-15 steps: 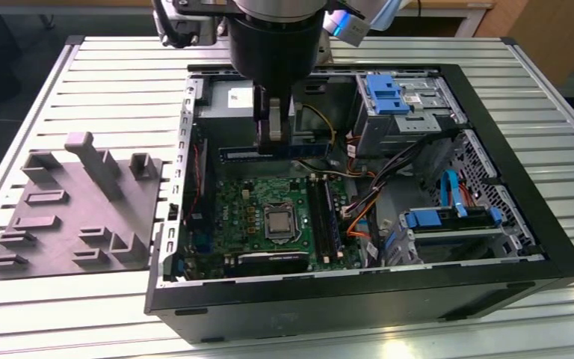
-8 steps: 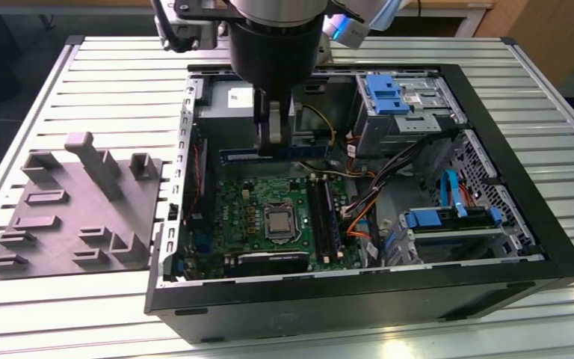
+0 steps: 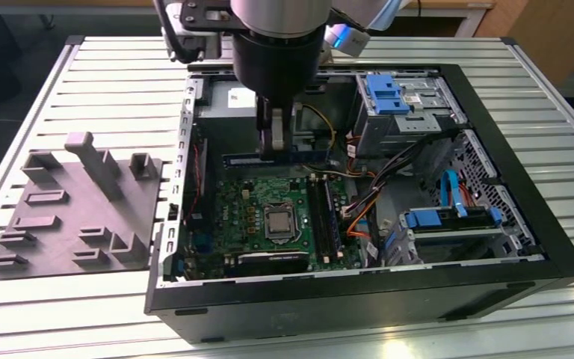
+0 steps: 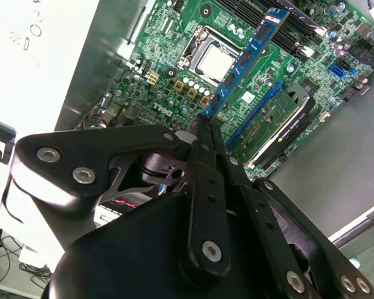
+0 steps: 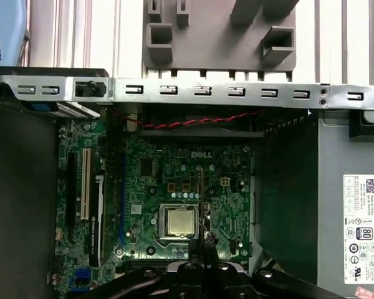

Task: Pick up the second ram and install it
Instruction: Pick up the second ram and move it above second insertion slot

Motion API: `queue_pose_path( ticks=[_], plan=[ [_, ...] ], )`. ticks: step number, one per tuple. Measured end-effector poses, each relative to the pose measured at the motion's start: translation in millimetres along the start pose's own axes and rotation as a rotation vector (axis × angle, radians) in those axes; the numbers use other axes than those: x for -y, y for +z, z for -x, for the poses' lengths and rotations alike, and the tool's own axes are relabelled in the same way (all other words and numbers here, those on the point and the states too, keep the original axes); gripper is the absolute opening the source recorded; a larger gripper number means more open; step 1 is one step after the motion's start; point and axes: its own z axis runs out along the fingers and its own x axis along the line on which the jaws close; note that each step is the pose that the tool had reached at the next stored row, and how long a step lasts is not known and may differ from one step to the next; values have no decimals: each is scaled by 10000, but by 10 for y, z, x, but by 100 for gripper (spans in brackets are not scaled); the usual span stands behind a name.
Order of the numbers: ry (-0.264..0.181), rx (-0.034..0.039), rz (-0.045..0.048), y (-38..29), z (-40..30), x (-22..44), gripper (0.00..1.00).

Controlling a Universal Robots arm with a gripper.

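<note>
Blue-green and thin, the second ram (image 4: 244, 61) is pinched between the fingers of the gripper (image 4: 206, 129), which are pressed together on it. It is held in the air over the green motherboard (image 4: 168, 37) inside the open computer case (image 3: 367, 299). In the first wrist view the stick is seen edge-on over the board near the processor (image 5: 177, 222), and a grey holder tray (image 3: 78, 217) is seen lying on the slatted table (image 3: 68, 318), just beside the case at the exterior view's left.
</note>
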Motion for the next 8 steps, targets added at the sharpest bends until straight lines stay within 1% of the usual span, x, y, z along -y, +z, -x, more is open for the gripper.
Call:
queue_pose_path(
  ticks=[8],
  plan=[
    [0,1,0,46,-2,47,12]
  ],
)
